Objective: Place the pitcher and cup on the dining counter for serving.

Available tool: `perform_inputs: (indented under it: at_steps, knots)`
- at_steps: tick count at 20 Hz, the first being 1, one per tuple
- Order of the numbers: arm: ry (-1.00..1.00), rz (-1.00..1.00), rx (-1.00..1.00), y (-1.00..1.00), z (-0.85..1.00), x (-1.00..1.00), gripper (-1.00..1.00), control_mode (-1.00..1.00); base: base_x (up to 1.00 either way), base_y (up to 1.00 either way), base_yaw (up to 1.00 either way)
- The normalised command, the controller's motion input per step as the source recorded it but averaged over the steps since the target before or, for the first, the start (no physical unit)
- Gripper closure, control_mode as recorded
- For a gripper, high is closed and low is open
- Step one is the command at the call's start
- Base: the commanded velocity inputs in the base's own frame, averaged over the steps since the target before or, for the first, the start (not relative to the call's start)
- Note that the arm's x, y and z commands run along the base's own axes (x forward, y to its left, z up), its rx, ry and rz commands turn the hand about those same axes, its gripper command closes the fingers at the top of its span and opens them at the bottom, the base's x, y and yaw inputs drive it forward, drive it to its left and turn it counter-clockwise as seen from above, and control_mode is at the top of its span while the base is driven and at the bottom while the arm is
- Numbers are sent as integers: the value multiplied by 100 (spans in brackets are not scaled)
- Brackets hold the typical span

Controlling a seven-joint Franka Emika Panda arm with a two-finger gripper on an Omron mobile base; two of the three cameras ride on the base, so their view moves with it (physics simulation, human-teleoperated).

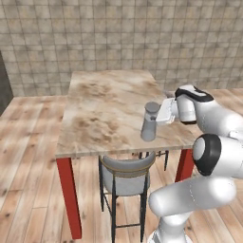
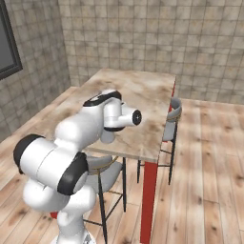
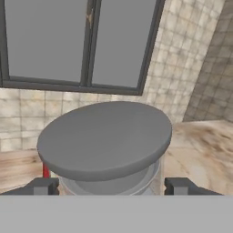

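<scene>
Pitcher (image 3: 104, 139) at the spread gripper (image 3: 109, 186)
Grey and upright, it stands on the dining counter (image 1: 104, 109) near the front edge; the finger tips flank it, without pinching.

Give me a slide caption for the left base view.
Open gripper beside the upright grey pitcher on the dining counter.

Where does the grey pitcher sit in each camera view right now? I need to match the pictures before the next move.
Left base view: the pitcher stands on the dining counter, near its front right edge, beside the gripper.
Right base view: I cannot make it out; the arm covers that part of the counter.
Hand view: its flat round top is at centre, close up, between the fingertips.
Shared landmark: the marbled counter top.
</scene>
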Motion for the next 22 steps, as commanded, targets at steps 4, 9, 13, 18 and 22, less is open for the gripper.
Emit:
perform_inputs:
  at_steps: [4, 9, 13, 18, 22]
  knots:
    - [0, 0, 0, 0, -33, 34, 100, -100, 0, 0, 0]
    - [0, 0, 0, 0, -32, 31, 100, -100, 0, 0, 0]
    - [0, 0, 0, 0, -26, 28, 100, -100, 0, 0, 0]
    - [0, 0, 0, 0, -22, 28, 100, -100, 0, 0, 0]
    - [0, 0, 0, 0, -29, 3, -100, -100, 0, 0, 0]
